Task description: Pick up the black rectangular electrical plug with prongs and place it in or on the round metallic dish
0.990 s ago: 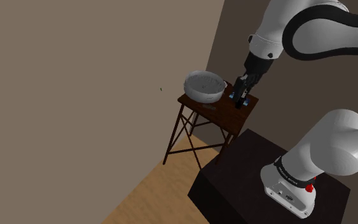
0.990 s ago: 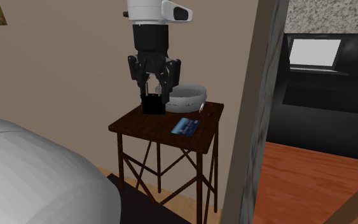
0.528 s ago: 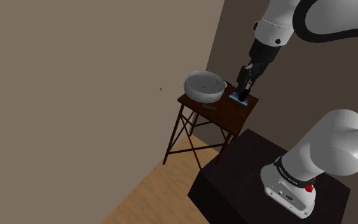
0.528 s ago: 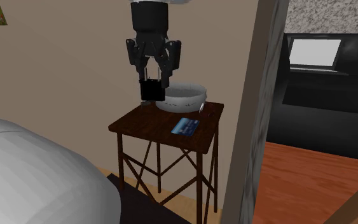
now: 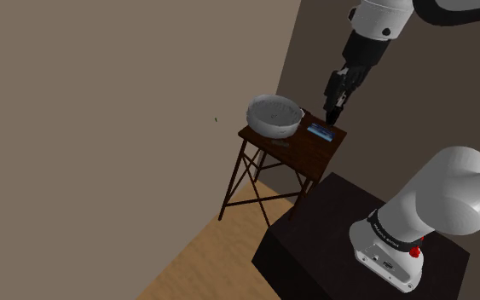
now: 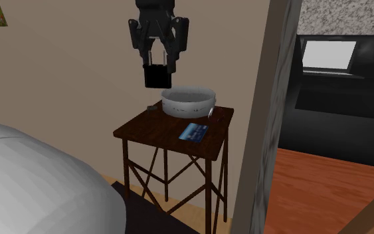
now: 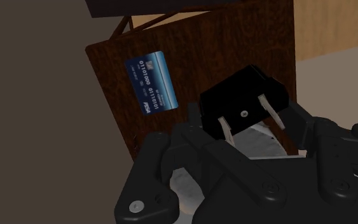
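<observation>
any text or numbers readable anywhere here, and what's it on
"0110 1000 0110 1000", as far as it reads: blue card on the dark wooden table.
Smaller print and logo on the same card: too blurred to read.
Lettering on the arm's base band: too small to read.

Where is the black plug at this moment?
In the second exterior view the plug hangs in the gripper above the table, up-left of the dish.
</observation>
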`<state>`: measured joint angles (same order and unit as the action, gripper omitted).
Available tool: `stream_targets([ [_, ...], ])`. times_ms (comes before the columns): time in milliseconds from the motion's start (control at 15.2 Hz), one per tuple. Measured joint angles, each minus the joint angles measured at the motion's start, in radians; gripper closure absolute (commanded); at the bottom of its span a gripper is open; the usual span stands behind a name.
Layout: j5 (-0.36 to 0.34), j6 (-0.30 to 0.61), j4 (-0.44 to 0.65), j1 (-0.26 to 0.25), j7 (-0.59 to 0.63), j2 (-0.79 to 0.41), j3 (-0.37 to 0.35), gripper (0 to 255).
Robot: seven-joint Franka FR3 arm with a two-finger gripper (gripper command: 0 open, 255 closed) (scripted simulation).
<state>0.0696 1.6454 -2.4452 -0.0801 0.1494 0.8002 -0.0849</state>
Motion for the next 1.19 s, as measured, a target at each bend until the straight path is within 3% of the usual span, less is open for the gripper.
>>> stream_targets([
  [264,-0.006,0.01,0.073,0.007,-0.002,-0.083,0.0,255],
  [924,-0.028,0.08,0.414,0.024,0.019,-0.494,-0.023,255],
  [1188,-0.03,0.12,0.399,0.023,0.021,-0.521,-0.026,255],
])
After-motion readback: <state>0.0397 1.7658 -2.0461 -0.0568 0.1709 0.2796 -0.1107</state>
